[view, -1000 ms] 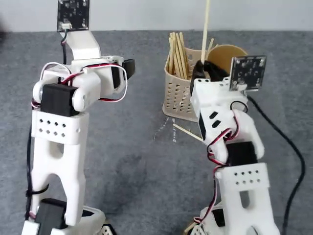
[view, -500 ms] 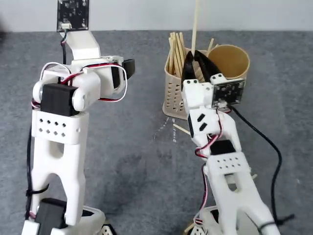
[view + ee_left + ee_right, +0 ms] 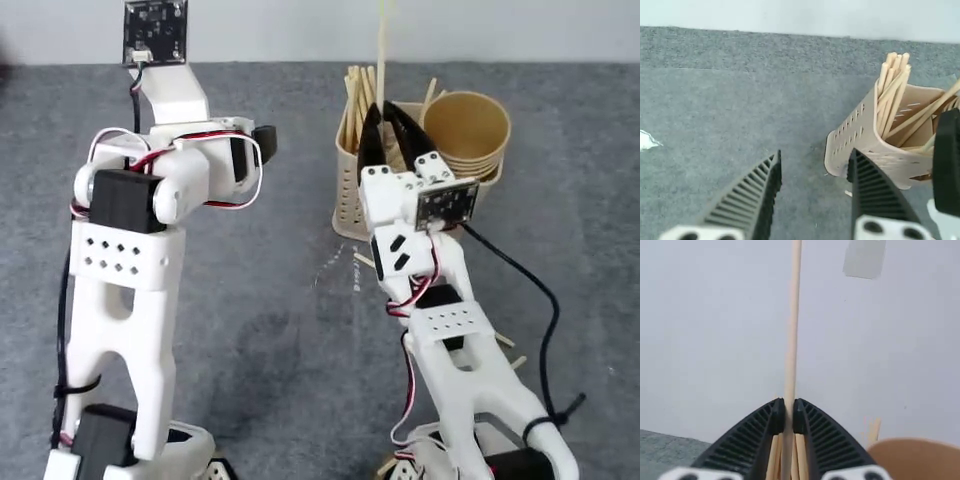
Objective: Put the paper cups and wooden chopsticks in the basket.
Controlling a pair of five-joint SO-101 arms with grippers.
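Leftward goes the right arm, chopstick now over the basket (image 3: 860, 130). Left hand (image 3: 815, 156) hangs spread beside it. Right hand (image 3: 788, 405) pinches the chopstick (image 3: 792, 315) upright. It is light, stiff and slick, so likely to pivot. Cups (image 3: 465, 125) stand at the basket's right.

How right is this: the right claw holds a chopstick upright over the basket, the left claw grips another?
The left claw is open and empty, per the left wrist view. The right claw does hold a chopstick upright over the basket.

Grey carpeted tabletop (image 3: 282, 335), plain white wall (image 3: 290, 30) behind
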